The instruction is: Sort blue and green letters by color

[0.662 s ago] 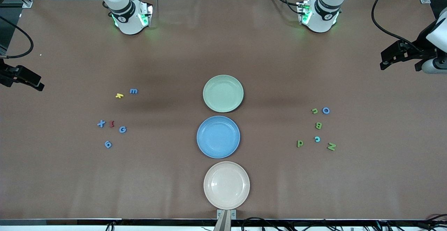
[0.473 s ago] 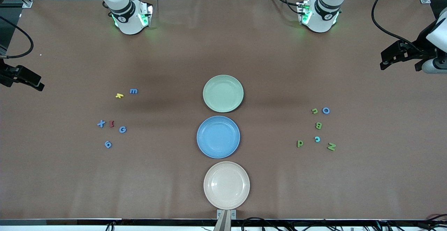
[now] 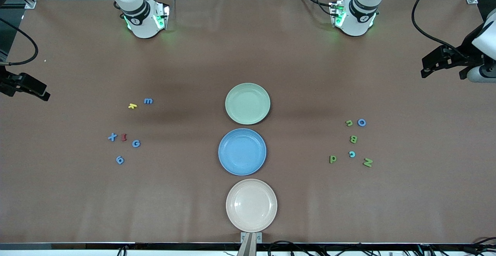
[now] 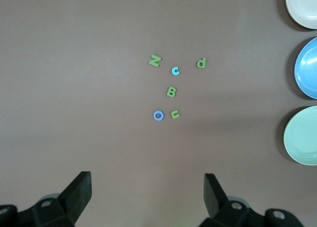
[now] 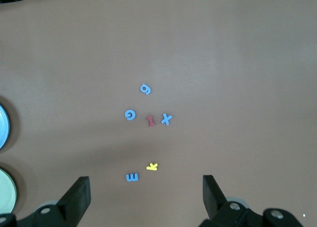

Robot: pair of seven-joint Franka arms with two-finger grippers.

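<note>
The blue and green letters lie flat on the brown surface (image 3: 248, 47) in two loose clusters, one on each side of the blue plate (image 3: 242, 152), well apart from it. Toward the right arm's end sit the blue X (image 3: 112, 136), G (image 3: 136, 143), 9-like piece (image 3: 120, 160) and m (image 3: 148, 101), with a red letter (image 3: 124, 137) between X and G and a yellow letter (image 3: 132, 106) just beside the m. Toward the left arm's end sit the green hook (image 3: 349, 123), B (image 3: 353, 139), p (image 3: 333, 158) and N (image 3: 367, 162), mixed with a blue O (image 3: 361, 122) and a lighter blue c (image 3: 352, 154).

These pieces look thin, light and fairly stiff, probably foam or plastic. They should not break, but they could skid or flip when pinched. The best hold is likely a pinch from above across a narrow stroke or the outer edges, with the fingertips pressed close to the surface.

Three plates stand in a line: a green plate (image 3: 247, 103) farther from the front camera than the blue plate, and a cream plate (image 3: 251, 205) nearer. All three are empty.

The left end effector (image 4: 147, 190) hangs over bare surface toward the left arm's end, jaws spread wide and holding nothing. The right end effector (image 5: 146, 192) does the same toward the right arm's end, equally wide apart and empty.
</note>
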